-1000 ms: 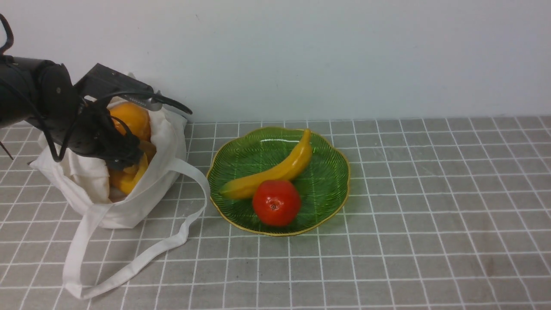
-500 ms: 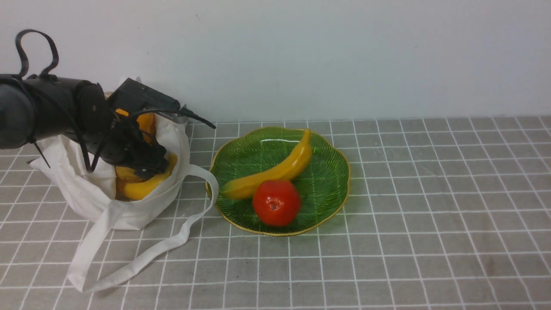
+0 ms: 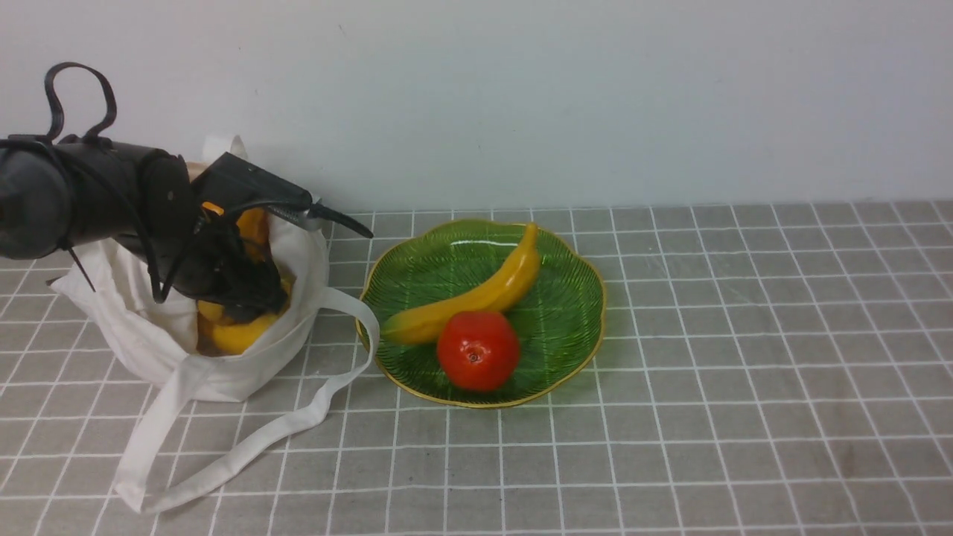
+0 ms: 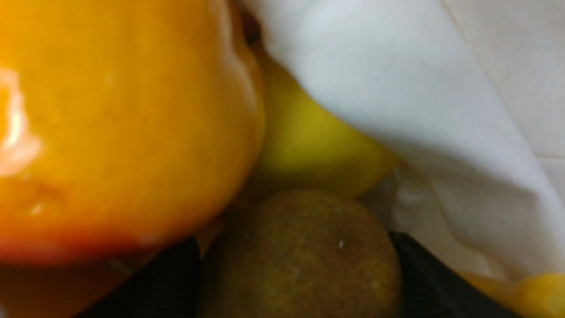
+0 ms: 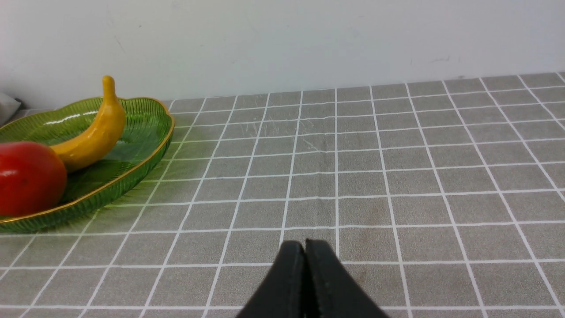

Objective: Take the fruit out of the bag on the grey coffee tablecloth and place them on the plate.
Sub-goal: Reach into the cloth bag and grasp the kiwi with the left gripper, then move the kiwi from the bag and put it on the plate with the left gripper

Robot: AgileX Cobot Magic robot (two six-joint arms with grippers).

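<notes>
The cream bag [image 3: 134, 327] lies at the left of the grey coffee tablecloth [image 3: 744, 372]. My left gripper [image 3: 249, 294] reaches down into its mouth. In the left wrist view its two black fingers [image 4: 423, 278] press both sides of a brown kiwi [image 4: 304, 256], so the left gripper [image 4: 293, 247] is shut on it. An orange-red mango [image 4: 110, 123] and a yellow lemon [image 4: 309, 150] crowd against the kiwi under the bag cloth [image 4: 397, 88]. The green plate [image 3: 566, 246] holds a banana [image 3: 484, 294] and a round red fruit [image 3: 478, 350]. My right gripper [image 5: 304, 249] is shut and empty, low over the cloth.
The bag's long strap [image 3: 246, 447] loops across the cloth in front of the bag, close to the plate's left rim. A pale wall [image 3: 595, 97] runs right behind the table. The right wrist view shows the plate [image 5: 145, 145] at the far left.
My left arm has pushed further right and deeper into the bag. The bag's mouth and strap shifted with it, and the jaws have narrowed onto the kiwi. Plate and fruit on it are unmoved.
</notes>
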